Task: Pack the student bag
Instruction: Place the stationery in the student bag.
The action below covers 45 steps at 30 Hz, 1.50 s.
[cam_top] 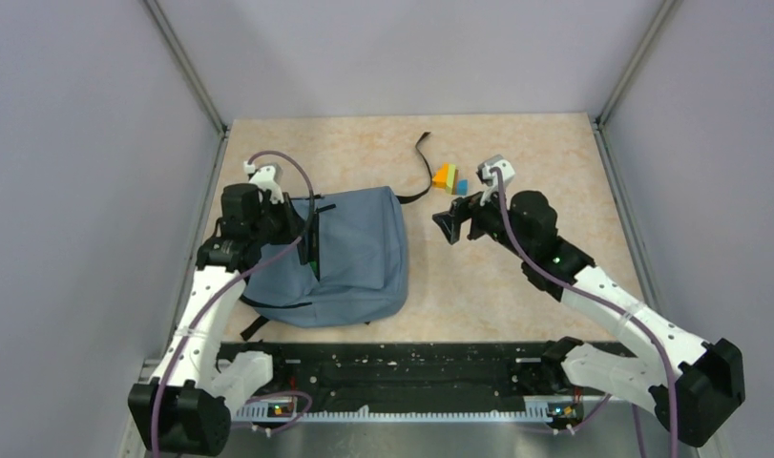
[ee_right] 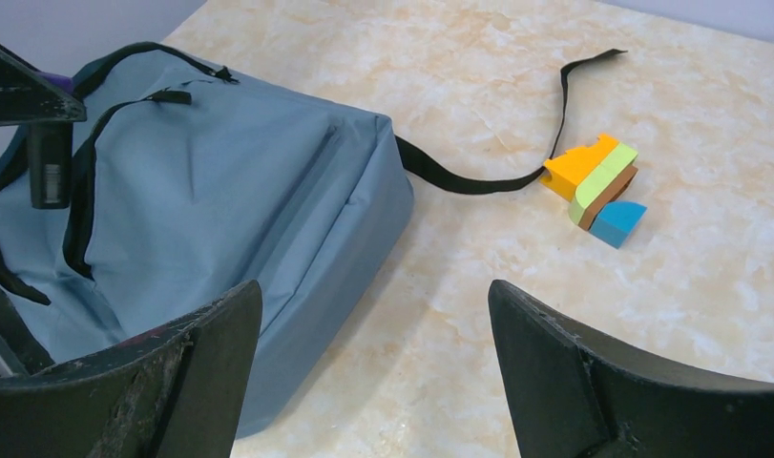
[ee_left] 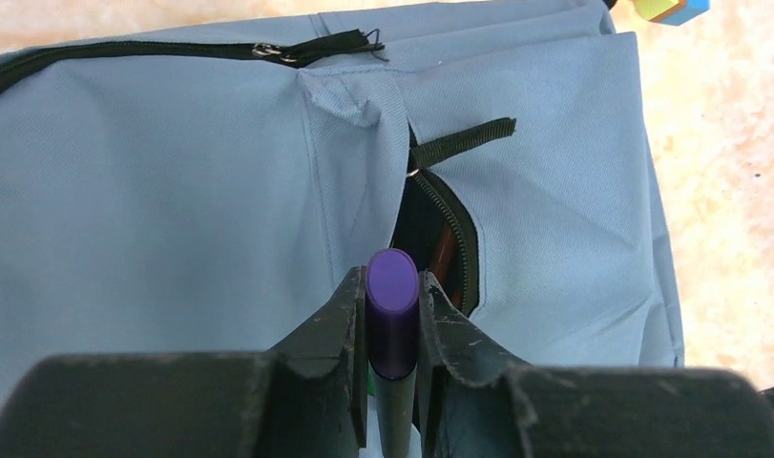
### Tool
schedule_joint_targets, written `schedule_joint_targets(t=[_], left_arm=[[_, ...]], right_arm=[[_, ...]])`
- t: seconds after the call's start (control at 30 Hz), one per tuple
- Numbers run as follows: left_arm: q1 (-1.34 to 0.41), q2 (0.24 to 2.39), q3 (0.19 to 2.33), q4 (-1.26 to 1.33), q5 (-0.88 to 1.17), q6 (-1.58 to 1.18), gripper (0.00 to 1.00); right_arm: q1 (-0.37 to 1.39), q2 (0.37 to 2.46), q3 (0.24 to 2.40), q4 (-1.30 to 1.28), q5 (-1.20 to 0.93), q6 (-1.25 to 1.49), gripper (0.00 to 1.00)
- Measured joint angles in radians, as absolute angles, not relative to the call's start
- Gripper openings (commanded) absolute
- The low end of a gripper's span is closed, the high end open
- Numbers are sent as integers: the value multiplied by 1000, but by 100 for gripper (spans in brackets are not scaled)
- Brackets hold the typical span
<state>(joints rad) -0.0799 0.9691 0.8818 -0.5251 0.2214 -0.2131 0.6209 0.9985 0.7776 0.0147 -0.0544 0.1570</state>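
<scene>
The dusty-blue student bag (cam_top: 349, 253) lies flat on the table left of centre; it also shows in the left wrist view (ee_left: 173, 181) and the right wrist view (ee_right: 220, 200). My left gripper (ee_left: 392, 281) is shut on a purple-capped marker (ee_left: 392, 310), held just above the bag's open front pocket (ee_left: 440, 243), where something orange-brown shows inside. In the top view the left gripper (cam_top: 311, 237) sits over the bag's left part. My right gripper (cam_top: 447, 226) is open and empty, hovering right of the bag; its fingers (ee_right: 211, 353) frame bare table.
A stack of coloured foam blocks (cam_top: 449, 177), orange, green and blue, lies behind the right gripper, also in the right wrist view (ee_right: 597, 186). A black strap (cam_top: 423, 167) trails from the bag toward them. Grey walls enclose the table on three sides.
</scene>
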Motion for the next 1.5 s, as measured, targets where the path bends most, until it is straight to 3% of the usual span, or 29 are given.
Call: schedule_joint_targets(t=[0.57, 0.8, 0.93, 1.3, 1.5], left_arm=[[-17, 1019, 792, -351, 370, -268, 3], [-14, 1038, 782, -345, 399, -261, 38], [-14, 1039, 801, -398, 369, -235, 62], [-14, 959, 815, -476, 270, -183, 66], [-13, 912, 823, -493, 229, -244, 73]], right_arm=[[620, 981, 766, 18, -65, 157, 86], [620, 981, 766, 19, -73, 157, 86], [620, 981, 766, 19, -75, 157, 86], [620, 985, 766, 23, -94, 157, 86], [619, 1063, 770, 93, -224, 151, 85]])
